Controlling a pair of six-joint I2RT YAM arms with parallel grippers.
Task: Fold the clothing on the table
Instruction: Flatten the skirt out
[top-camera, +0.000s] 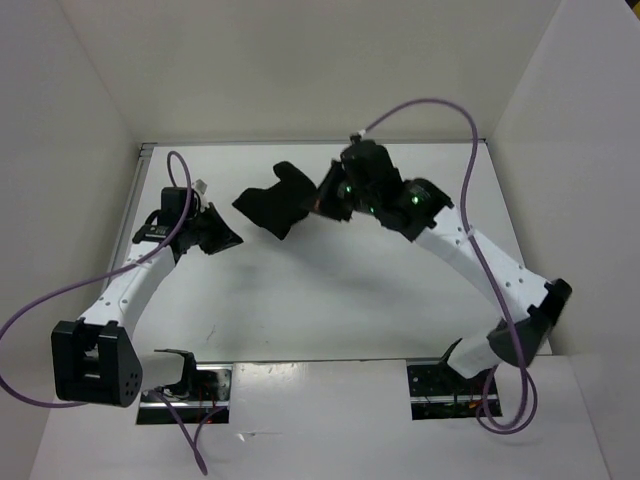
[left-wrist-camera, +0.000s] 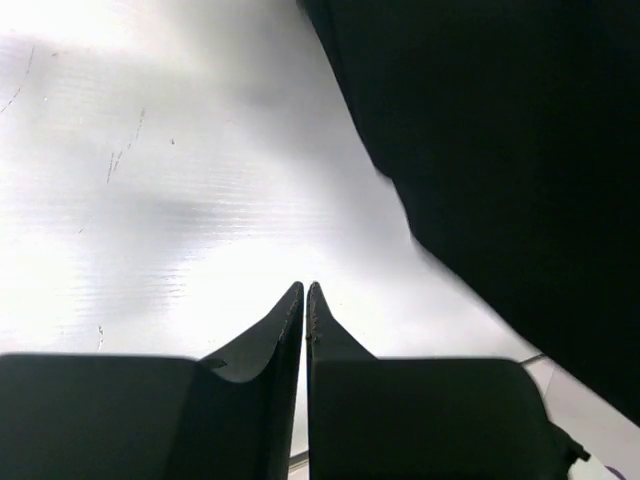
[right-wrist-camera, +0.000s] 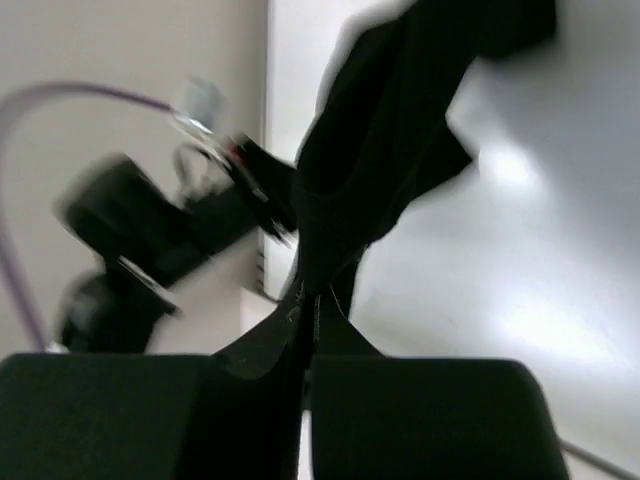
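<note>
- Hanging from the right pincer (top-camera: 322, 200) in the top view, the clothing (top-camera: 275, 198) is a bunched black lump over the far part of the counter (top-camera: 330, 300), at about 11 o'clock from the counter's middle. The right pincer meets it on its 3 o'clock side. The left pincer (top-camera: 228, 235) sits just apart at the garment's 8 o'clock, touching no fabric. I cannot tell whether the low edge of the cloth brushes the counter.
- The right arm seems to hold one edge up so that the floppy fabric drops open and shows a second edge or corner for the other arm to take. That is a judgement, since nothing is folded yet.
- In the left wrist view, the left pincer (left-wrist-camera: 304, 290) is all but clenched, with only a hairline slit between its tips and nothing in it. Bare counter (left-wrist-camera: 150, 200) lies below it. The clothing (left-wrist-camera: 500, 150) fills the frame from 12 to 4 o'clock, near but not touched. The pincer looks lined up beside the cloth and would need to spread before it could take hold.
- In the right wrist view, the right pincer (right-wrist-camera: 308, 300) is clenched on the clothing (right-wrist-camera: 390, 150). The fabric is pinched at the tips and runs away towards 1 o'clock in twisted folds. The blurred left arm (right-wrist-camera: 130, 230) is at 9 o'clock, and bright counter (right-wrist-camera: 520, 250) lies at 3 o'clock.
- The narrow pinch explains the twist, because a small bite lets the rest sag freely.
</note>
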